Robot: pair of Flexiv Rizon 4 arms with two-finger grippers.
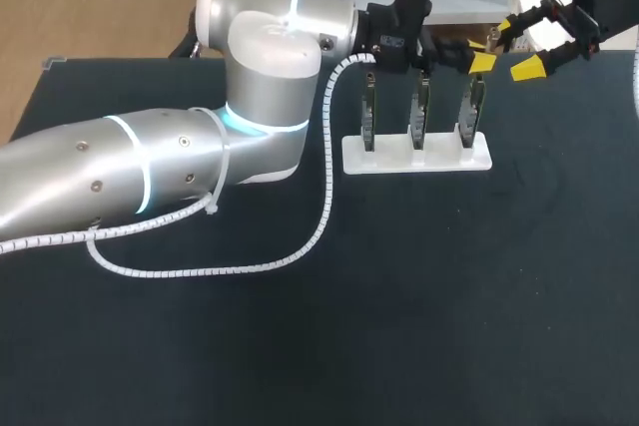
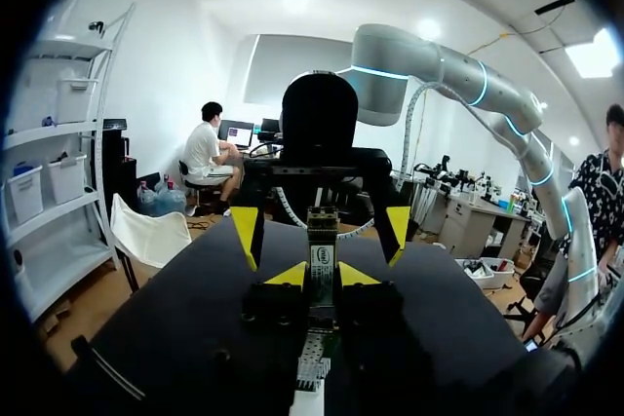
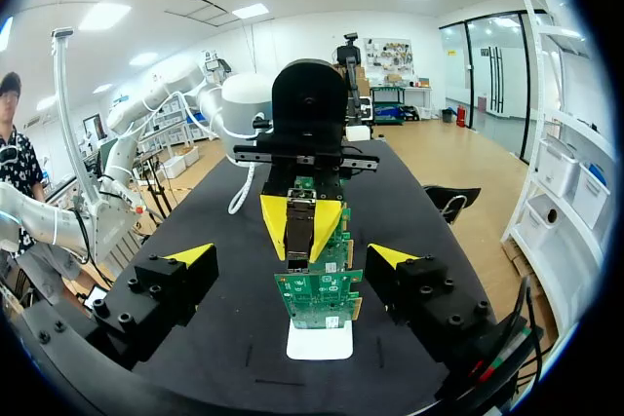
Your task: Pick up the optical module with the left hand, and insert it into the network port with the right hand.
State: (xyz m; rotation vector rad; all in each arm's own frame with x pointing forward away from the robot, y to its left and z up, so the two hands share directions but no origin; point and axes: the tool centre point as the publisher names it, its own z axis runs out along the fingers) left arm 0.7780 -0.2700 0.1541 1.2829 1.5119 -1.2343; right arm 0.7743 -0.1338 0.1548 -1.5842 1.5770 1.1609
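Head view: the left arm [image 1: 150, 172] enters at 9 o'clock and reaches across the table [image 1: 449, 326] to about 1 o'clock, where three cards [image 1: 419, 115] stand upright in a row on a white base [image 1: 439, 160]. The left gripper [image 1: 480, 60] hangs over the card at the row's 3 o'clock end. The right gripper [image 1: 519, 47] sits just beside it toward 2 o'clock, its yellow tips spread apart holding nothing. A white coiled cable [image 1: 324, 187] runs from the left wrist down onto the table and off toward 9 o'clock. Left wrist view: you see the module [image 2: 321, 258], a narrow metal bar, standing upright and pinched from two sides between the left gripper's yellow tips. The right gripper faces it from straight ahead, fingers wide on either side. Right wrist view: you see the same hold from the opposite side. The module is gripped above the upper edge of the nearest green card, ahead of and midway between the right gripper's parted fingers [image 3: 190, 254], which do not touch it. Whether the module's lower end touches the card cannot be told.
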